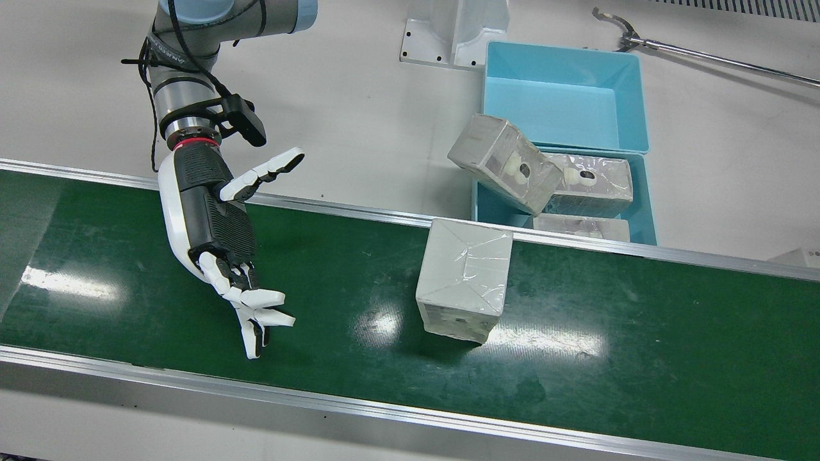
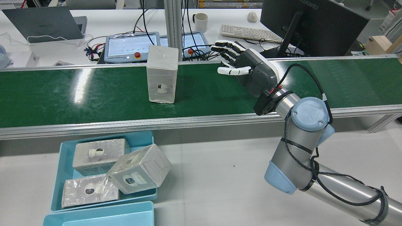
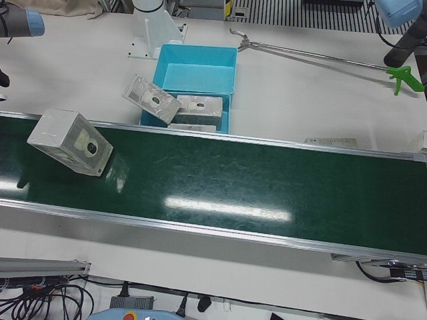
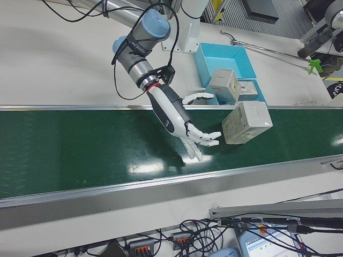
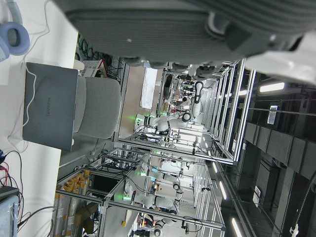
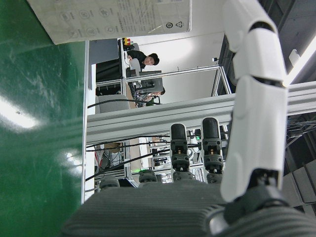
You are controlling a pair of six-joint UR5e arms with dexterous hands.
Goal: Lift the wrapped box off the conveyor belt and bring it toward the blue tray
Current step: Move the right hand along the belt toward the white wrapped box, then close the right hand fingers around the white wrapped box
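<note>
Glossy green belt (image 1: 128, 307) carries film-wrapped grey box (image 1: 464, 278) beside splayed right hand (image 1: 218, 237).

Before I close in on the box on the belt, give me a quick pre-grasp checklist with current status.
1. Right hand open, holding nothing: ok.
2. Wrapped box standing upright on the conveyor belt, not touched: ok.
3. Bare belt between right hand and box, nothing in the way: ok.
4. Hand facing the box: ok; in the rear view the fingers point toward it.
5. Room in the blue tray: not ok; it holds two boxes, with a third box tilted on its rim. The second tray looks empty.
6. Left hand position: cannot tell.
</note>
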